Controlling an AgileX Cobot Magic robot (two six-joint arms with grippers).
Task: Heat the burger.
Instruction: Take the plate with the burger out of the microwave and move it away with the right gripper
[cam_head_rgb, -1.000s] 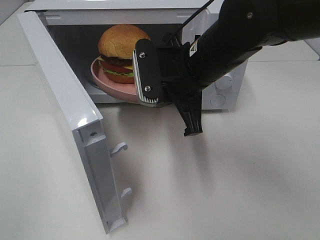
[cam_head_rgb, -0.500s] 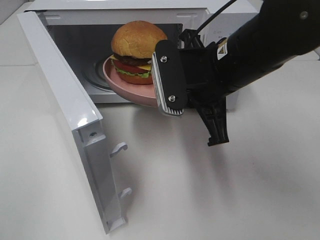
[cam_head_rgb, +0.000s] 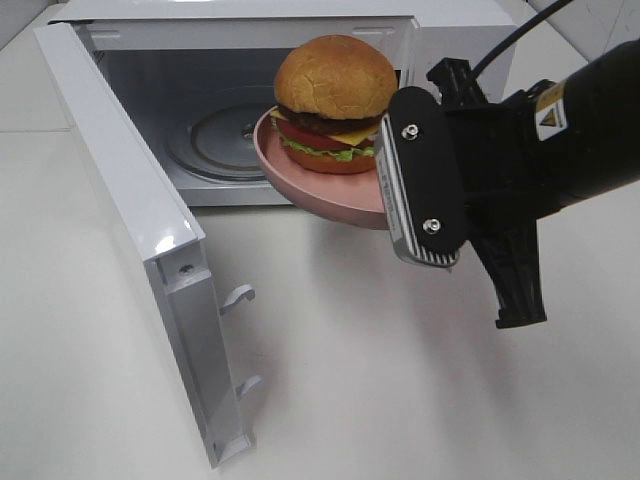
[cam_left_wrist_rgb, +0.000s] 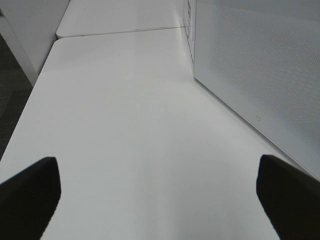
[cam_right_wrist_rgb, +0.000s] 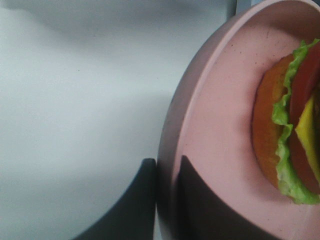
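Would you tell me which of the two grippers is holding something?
The right gripper: shut on the pink plate's rim, carrying the burger. The left gripper is open over bare table.

The microwave (cam_head_rgb: 130, 200) is showing glossy white panels, its turntable (cam_head_rgb: 215, 140) looking glassy; the plate (cam_head_rgb: 330, 195) is looking matt pink, the table (cam_head_rgb: 400, 380) smooth white.

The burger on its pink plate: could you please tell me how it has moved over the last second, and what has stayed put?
The right pincer, shut on the plate, has drawn plate and burger out of the microwave toward the right, so the glass turntable now shows. The grip has held throughout. The microwave and its open door have not moved.
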